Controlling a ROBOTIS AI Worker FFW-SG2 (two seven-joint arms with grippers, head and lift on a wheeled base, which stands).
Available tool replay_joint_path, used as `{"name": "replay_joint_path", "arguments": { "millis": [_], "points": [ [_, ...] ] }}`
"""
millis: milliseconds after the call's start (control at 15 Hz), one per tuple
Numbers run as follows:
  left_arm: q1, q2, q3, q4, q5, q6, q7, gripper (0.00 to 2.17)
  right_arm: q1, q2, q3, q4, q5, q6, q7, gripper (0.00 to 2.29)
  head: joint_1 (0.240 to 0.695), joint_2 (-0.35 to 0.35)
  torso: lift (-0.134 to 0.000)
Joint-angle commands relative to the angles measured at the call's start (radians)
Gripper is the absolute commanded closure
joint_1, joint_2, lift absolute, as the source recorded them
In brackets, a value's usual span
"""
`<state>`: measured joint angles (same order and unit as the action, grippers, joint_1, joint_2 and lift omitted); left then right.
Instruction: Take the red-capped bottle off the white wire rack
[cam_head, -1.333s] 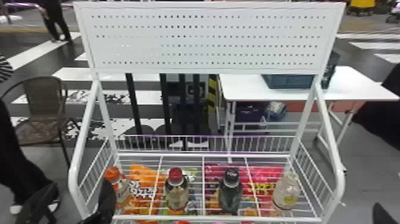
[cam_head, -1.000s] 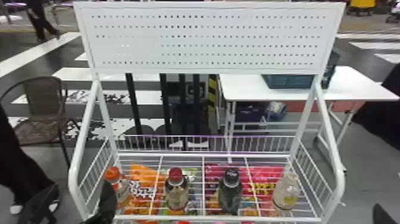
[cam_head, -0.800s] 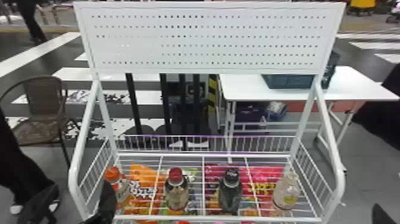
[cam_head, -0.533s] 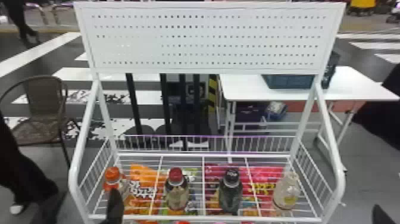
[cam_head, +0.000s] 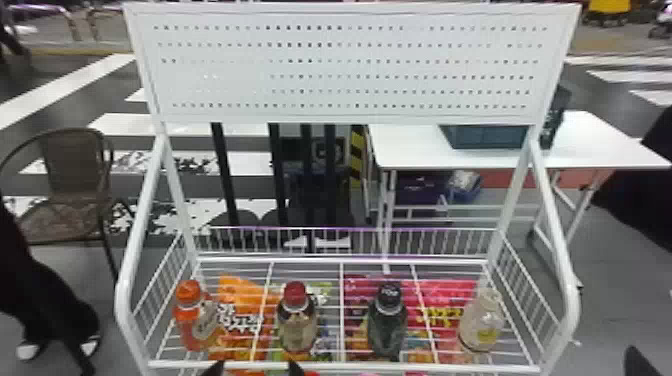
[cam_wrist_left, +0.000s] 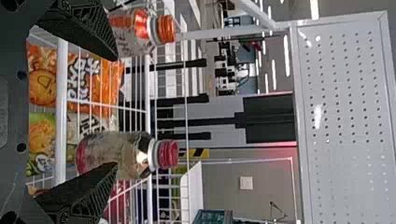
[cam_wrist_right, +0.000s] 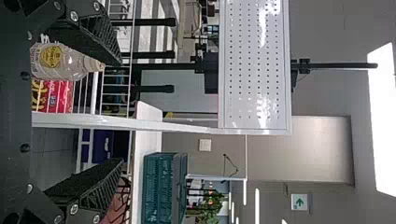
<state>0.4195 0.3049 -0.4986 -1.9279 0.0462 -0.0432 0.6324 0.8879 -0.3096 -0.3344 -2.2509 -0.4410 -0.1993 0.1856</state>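
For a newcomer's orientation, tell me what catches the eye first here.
The big white perforated panel across the top of the wire rack dominates. Below it, four bottles stand in a row on the rack, the red-capped one second from the left, with bright snack bags beneath the shelf wires. The left hand is open near that bottle.

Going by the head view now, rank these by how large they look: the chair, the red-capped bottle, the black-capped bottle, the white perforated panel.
1. White perforated panel
2. Chair
3. Red-capped bottle and black-capped bottle: too alike in size to rank.
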Motion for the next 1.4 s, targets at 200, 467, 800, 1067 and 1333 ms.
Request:
{"name": "replay_joint_path", "arguments": {
  "millis": [200, 467, 800, 1067, 1333],
  "points": [
    [-0.200, -0.070, -0.121, 0.221, 0.026, -0.046, 0.004, 0.09, 0.002, -0.005, -0.003, 0.007, 0.001, -0.001, 0.000, 0.17, 0.499, 0.000, 0.000],
    [-0.326, -0.095, -0.124, 0.352, 0.072, -0.046, 0.006, 0.09, 0.014, -0.006, -0.018, 0.010, 0.007, -0.001, 0.002, 0.17, 0.499, 0.000, 0.000],
    [-0.432, -0.095, -0.124, 0.501, 0.133, -0.046, -0.010, 0.08, 0.025, -0.005, -0.035, 0.013, 0.005, -0.001, 0.002, 0.17, 0.499, 0.000, 0.000],
    [-0.461, -0.095, -0.124, 0.535, 0.178, -0.080, -0.017, 0.28, 0.031, -0.005, -0.041, 0.011, 0.005, -0.001, 0.002, 0.17, 0.499, 0.000, 0.000],
    [-0.443, -0.089, -0.124, 0.491, 0.179, -0.083, -0.010, 1.74, 0.031, -0.002, -0.040, 0.005, 0.005, -0.001, 0.002, 0.17, 0.499, 0.000, 0.000]
  ]
}}
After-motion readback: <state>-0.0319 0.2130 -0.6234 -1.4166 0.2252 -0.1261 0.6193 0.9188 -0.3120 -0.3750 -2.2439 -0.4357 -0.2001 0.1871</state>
